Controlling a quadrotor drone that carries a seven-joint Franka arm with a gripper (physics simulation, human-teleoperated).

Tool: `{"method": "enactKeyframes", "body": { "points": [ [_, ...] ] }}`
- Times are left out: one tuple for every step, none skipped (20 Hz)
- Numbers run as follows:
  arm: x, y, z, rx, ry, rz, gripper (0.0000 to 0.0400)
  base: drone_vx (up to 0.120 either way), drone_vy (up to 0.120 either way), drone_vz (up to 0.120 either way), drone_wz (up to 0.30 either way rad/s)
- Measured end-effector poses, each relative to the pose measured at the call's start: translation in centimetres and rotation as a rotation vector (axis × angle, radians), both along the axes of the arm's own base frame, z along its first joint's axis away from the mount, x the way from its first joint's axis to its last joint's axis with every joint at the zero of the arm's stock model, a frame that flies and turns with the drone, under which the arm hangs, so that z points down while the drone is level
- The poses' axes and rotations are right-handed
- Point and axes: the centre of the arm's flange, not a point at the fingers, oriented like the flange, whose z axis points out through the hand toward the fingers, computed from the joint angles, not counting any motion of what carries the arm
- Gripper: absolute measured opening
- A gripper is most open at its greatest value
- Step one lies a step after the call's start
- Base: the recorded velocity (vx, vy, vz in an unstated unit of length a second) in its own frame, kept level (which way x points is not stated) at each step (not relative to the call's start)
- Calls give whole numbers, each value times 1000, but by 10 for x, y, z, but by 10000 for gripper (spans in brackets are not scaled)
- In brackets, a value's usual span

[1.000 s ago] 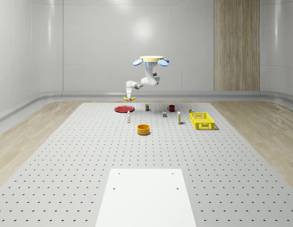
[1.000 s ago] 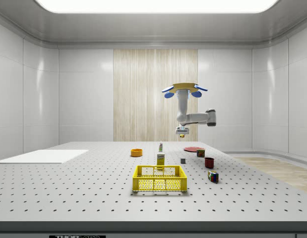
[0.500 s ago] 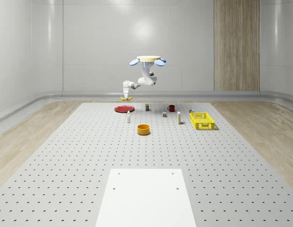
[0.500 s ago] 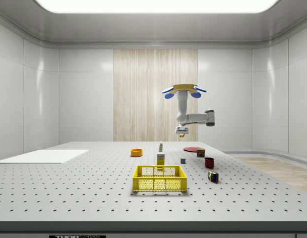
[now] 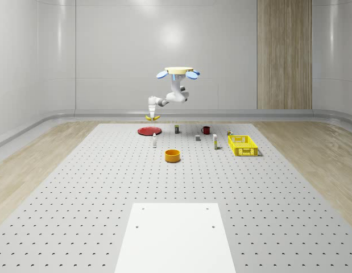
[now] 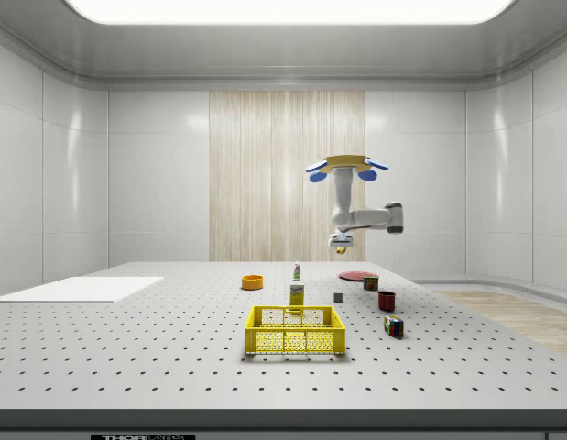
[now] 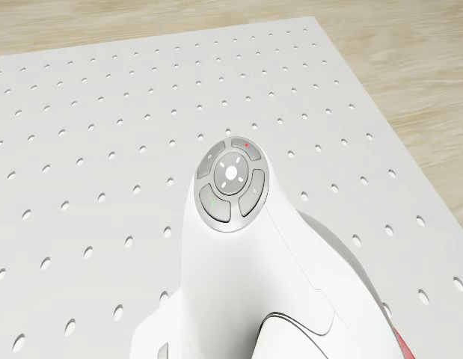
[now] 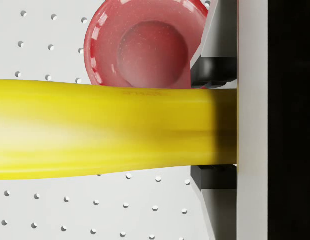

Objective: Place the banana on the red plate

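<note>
Yellow curved banana point(image 8: 109, 130) clamped in pincer point(image 8: 215, 125) above glossy round red plate point(image 8: 139, 45).

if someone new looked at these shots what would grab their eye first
Probably the drone hovering above the far end of the perforated table, its white arm bent down with the gripper shut on a bright banana. Next, the red plate on the table below the banana, seen close in the wrist view, and the yellow basket nearest the side camera.
</note>
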Motion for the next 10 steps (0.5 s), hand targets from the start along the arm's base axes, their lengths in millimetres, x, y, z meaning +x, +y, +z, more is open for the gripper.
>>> {"method": "enactKeyframes", "body": {
  "points": [
    [0, 0, 0, 0, 0, 0, 200, 0, -120, 0, 0],
    [0, 0, 0, 0, 0, 0, 200, 0, -120, -120, 0],
    [0, 0, 0, 0, 0, -1, 200, 0, -120, -120, 0],
    [0, 0, 0, 0, 0, -1, 200, 0, -120, -120, 0],
    [0, 0, 0, 0, 0, -1, 200, 0, -120, -120, 0],
    [0, 0, 0, 0, 0, -1, 200, 0, -120, -120, 0],
    [0, 0, 0, 0, 0, -1, 200, 0, -120, -120, 0],
    [0, 0, 0, 0, 0, -1, 200, 40, -120, -120, 0],
    [0, 0, 0, 0, 0, -1, 200, 120, -120, -120, 0],
    [0, 0, 0, 0, 0, -1, 200, 120, -120, -120, 0]
  ]
}}
